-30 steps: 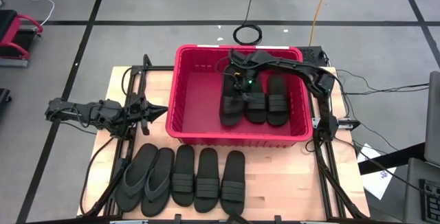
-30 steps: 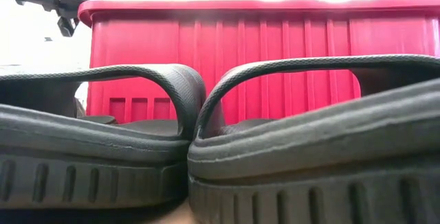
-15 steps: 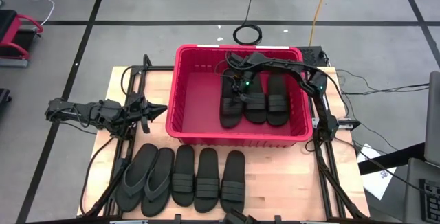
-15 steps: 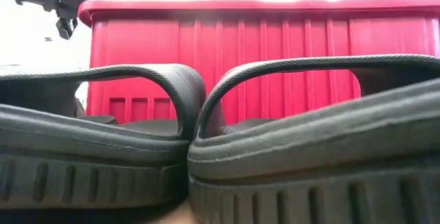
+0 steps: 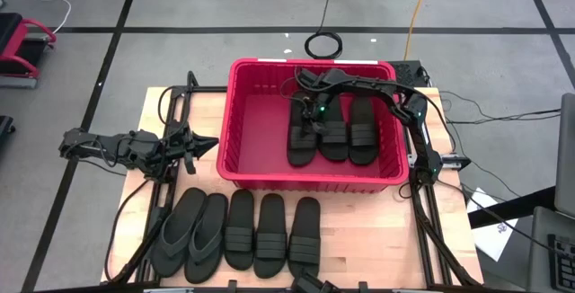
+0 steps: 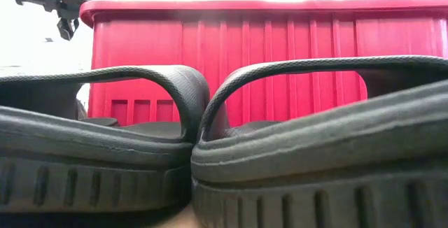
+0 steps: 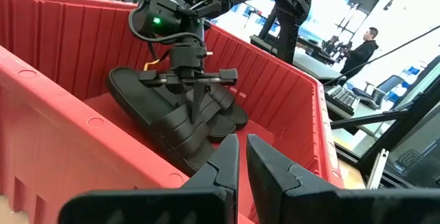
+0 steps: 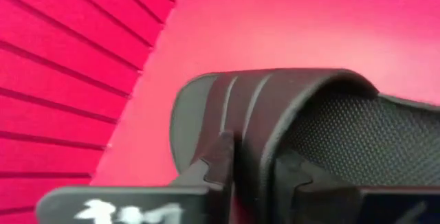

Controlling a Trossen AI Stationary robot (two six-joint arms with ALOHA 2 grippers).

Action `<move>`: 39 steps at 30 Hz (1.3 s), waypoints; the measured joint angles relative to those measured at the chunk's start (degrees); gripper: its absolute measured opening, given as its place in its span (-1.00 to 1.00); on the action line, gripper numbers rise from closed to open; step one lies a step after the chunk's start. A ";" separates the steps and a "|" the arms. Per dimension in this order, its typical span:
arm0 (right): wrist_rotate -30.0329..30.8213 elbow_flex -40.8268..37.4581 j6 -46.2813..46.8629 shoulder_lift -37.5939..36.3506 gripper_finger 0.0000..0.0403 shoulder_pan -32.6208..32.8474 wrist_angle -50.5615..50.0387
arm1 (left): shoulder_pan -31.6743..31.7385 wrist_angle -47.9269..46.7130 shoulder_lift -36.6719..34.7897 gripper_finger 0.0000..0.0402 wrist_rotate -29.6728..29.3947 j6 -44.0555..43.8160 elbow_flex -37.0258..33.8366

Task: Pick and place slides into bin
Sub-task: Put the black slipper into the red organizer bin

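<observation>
Compared with one second before, the right arm has sunk a little lower inside the large red slotted plastic bin (image 5: 235, 140), and its fingers have begun to loosen; the sandals have not changed place.

Much is hidden. In the low view two black sandals fill the foreground and are cut off, so only the bin's front wall (image 6: 280, 67) and small pieces of both arms above it can be seen. In the right wrist view only one slide is visible, very close, and part of it is out of the picture.

The right gripper (image 5: 310, 118) stands over the left one of three black rubber band slides (image 5: 303, 142) lying side by side in the bin. Its two fingers (image 8: 220, 159) sit on each side of the strap's edge with a narrow gap; I cannot tell if they still press it.

The left gripper (image 5: 211, 145) waits at 9 o'clock of the bin, just outside its wall, with fingers nearly together and holding nothing.

Five more black sandals (image 5: 260, 232) lie in a row on the wooden table (image 5: 359, 239) at 6 o'clock of the bin.
</observation>
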 joint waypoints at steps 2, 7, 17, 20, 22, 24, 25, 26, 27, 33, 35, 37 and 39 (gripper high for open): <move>1.19 -0.02 0.70 0.00 -0.69 0.06 0.23 | 0.00 0.00 -0.01 -0.87 0.00 0.02 0.00; 3.92 -0.09 3.00 -0.14 -0.55 0.08 0.83 | 0.00 0.00 0.00 -0.87 0.01 0.07 0.00; 4.50 -0.20 2.72 -2.41 -0.31 0.15 3.26 | 0.00 0.04 0.00 -0.87 0.09 0.61 0.00; 4.83 -0.15 2.65 -3.21 -0.24 0.13 4.04 | -0.01 0.04 -0.02 -0.87 0.16 0.61 0.00; 6.80 -0.15 2.77 -3.37 -0.20 0.13 4.18 | -0.04 0.07 0.00 -0.87 0.18 0.62 0.00; 8.38 -0.15 2.87 -3.37 -0.15 0.15 4.05 | -0.04 0.08 0.00 -0.87 0.20 0.92 0.00; 9.44 -0.15 3.08 -3.37 -0.13 0.15 4.05 | -0.04 0.16 -0.01 -0.87 0.22 1.22 0.00; 11.16 -0.15 3.81 -3.37 -0.11 0.24 4.13 | -0.04 0.28 -0.02 -0.87 0.23 1.33 0.00; 13.13 -0.14 4.71 -3.39 -0.10 0.39 4.24 | -0.04 0.36 -0.01 -0.87 0.23 1.36 0.00; 15.84 -0.13 9.57 -5.41 -0.05 0.89 6.92 | -0.02 0.44 0.00 -0.87 0.23 1.44 0.00; 15.65 -0.11 10.12 -6.87 -0.05 1.18 7.71 | -0.02 0.46 -0.02 -0.87 0.23 1.36 0.00; 15.60 -0.11 9.73 -8.36 -0.05 1.57 7.99 | -0.02 0.46 0.00 -0.87 0.23 1.35 0.00; 15.53 -0.11 8.18 -9.80 -0.05 1.97 7.91 | -0.02 0.46 0.00 -0.87 0.25 1.27 0.00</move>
